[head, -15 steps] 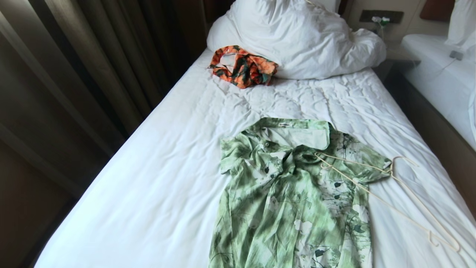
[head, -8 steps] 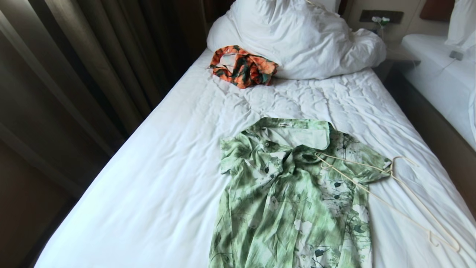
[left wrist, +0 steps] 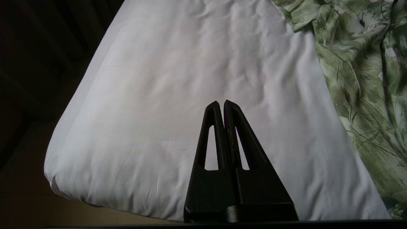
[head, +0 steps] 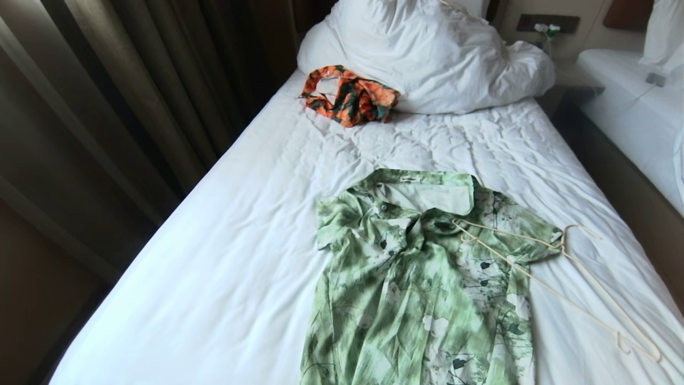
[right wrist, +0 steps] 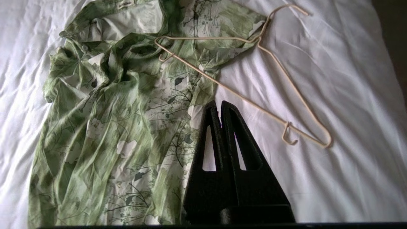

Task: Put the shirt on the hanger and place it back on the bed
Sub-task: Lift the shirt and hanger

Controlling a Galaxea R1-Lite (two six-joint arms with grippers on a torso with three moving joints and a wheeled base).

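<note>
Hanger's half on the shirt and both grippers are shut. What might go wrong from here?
1. The hanger is thin wire lying flat; the shut right gripper must open, and may pinch shirt fabric too.
2. One hanger end lies on the shirt's shoulder, so lifting may drag the shirt across the bed.

The left half of the bed is bare sheet, wide enough to reach across. The shirt covers the middle. The hanger lies partly on it, at its right. The orange cloth and pillow fill the far end.
</note>
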